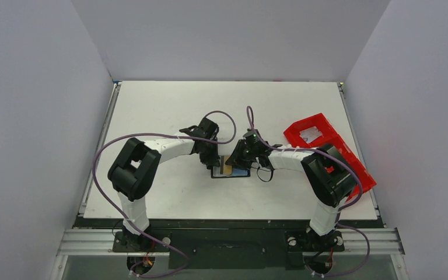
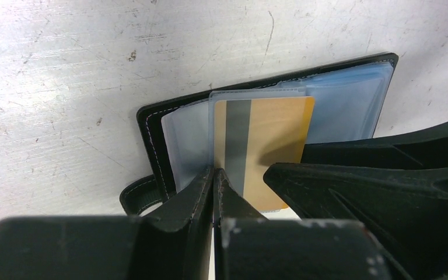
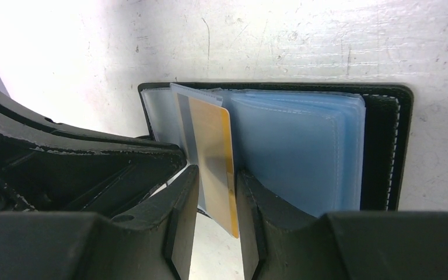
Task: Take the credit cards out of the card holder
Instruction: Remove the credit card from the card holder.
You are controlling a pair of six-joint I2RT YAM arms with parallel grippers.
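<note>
**Flat black folding card holder (image 3: 385,146) open between both grippers**

It lies on the white table (image 3: 303,41). The left gripper (image 2: 216,188), pressed together, pinches the holder's clear plastic sleeve (image 2: 256,95). The right gripper (image 3: 216,173), jaws half parted, straddles the gold plastic card (image 3: 210,134) sticking out of that sleeve.

Counts only. One card holder (image 1: 231,170), with one closing tab (image 2: 137,195). One gold card (image 2: 274,134) showed, with one grey stripe. One clear sleeve (image 2: 251,95) stood raised around it; the other sleeves (image 3: 294,151) were stacked and too overlapped to count. One red tray (image 1: 326,146). One table (image 1: 169,105). Two arms: left arm (image 1: 169,149) and right arm (image 1: 294,157). Two grippers: left gripper (image 2: 216,172) and right gripper (image 3: 217,175), two fingers each. Two purple cables (image 1: 95,169).
</note>
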